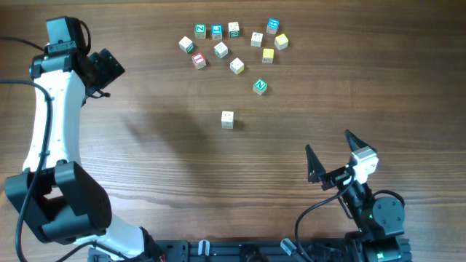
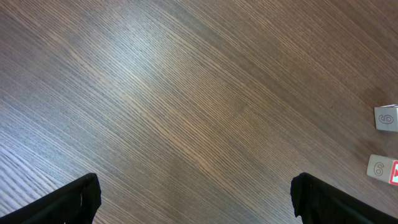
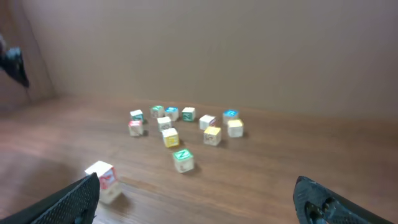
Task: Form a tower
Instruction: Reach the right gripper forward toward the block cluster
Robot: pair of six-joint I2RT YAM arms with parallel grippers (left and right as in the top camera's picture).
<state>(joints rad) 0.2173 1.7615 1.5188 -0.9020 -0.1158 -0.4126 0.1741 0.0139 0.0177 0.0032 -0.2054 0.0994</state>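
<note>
Brown wood with thin lines covers the whole worktop (image 1: 145,160), seen from above. A tower of two cubes already stands on it. A bunch of little letter cubes (image 1: 221,49) lies loose at the far side. One green cube (image 1: 261,86) sits a bit nearer, and the stack of two cubes sits nearer again, all by itself. The left arm (image 1: 51,109) reaches up the left side. The right jaws sit at the near right, wide apart and holding nothing. Both are well apart from the cubes. The cubes in the bunch lie close together, so wide jaws coming down on one could push its neighbours away.

From the left wrist, the left jaws are wide apart too, with only bare wood between them. Two cubes (image 2: 385,117) peek in at the right edge. If the arm goes down here, it grabs nothing. If it swings sideways too low, a finger could shove those cubes.

From the right wrist, the picture is a bit fuzzy. The stack of two cubes is nearest, the green cube is further on, and the bunch is behind. Such a small cube could slip or twist if the jaws catch it off the middle. The tower is only one cube wide, so a cube set down crooked could tip it all over. Both arms might also go for the same spot and bump.
</note>
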